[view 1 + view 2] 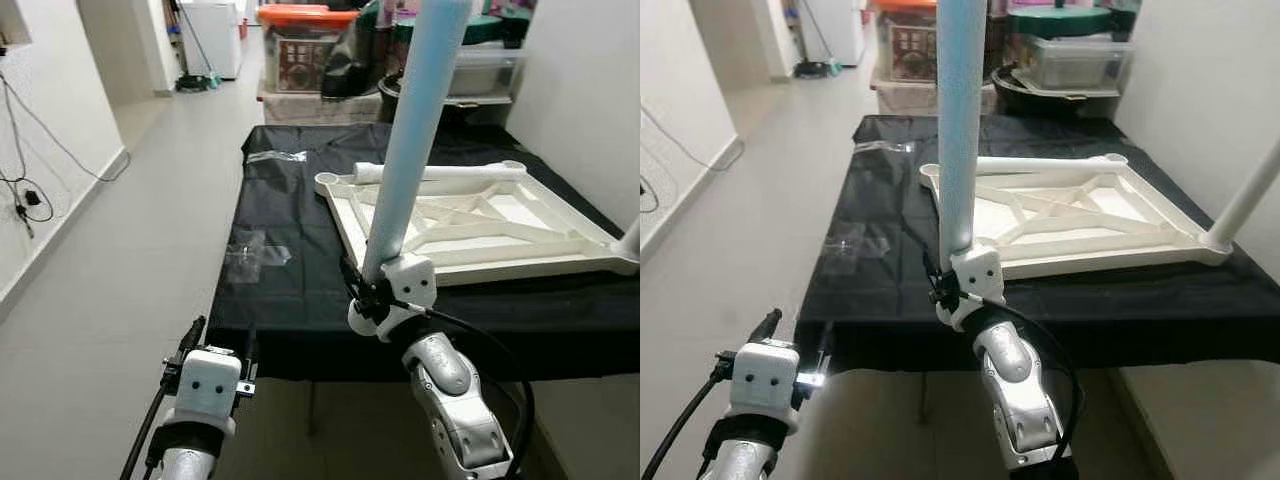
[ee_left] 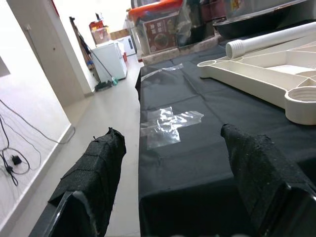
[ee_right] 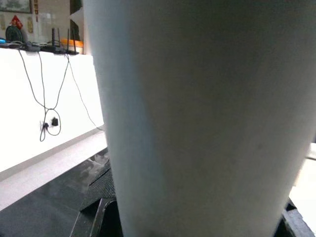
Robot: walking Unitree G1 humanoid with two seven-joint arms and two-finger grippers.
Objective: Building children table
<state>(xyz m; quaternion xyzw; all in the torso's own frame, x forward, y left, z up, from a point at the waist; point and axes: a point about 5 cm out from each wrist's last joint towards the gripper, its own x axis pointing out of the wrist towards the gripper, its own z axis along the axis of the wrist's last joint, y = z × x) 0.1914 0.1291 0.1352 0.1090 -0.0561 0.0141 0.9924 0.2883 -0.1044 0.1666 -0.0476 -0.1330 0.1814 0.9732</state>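
At the table's near edge, low on your left, the left gripper (image 1: 215,340) hangs with its fingers (image 2: 94,168) spread wide, holding nothing. On the black cloth (image 1: 290,290) beyond it lies clear wrap (image 1: 255,252). Right of that, your right gripper (image 1: 368,292) clamps a pale leg (image 1: 415,130), upright, tilted slightly. Further right, the white tabletop (image 1: 480,225) lies upside down, another leg (image 1: 440,173) lying across its far rim.

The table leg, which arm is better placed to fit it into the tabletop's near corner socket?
The right. Its gripper already holds the table leg upright just beside the upturned tabletop. The left gripper hangs low, open and empty, before the black-covered table's edge.
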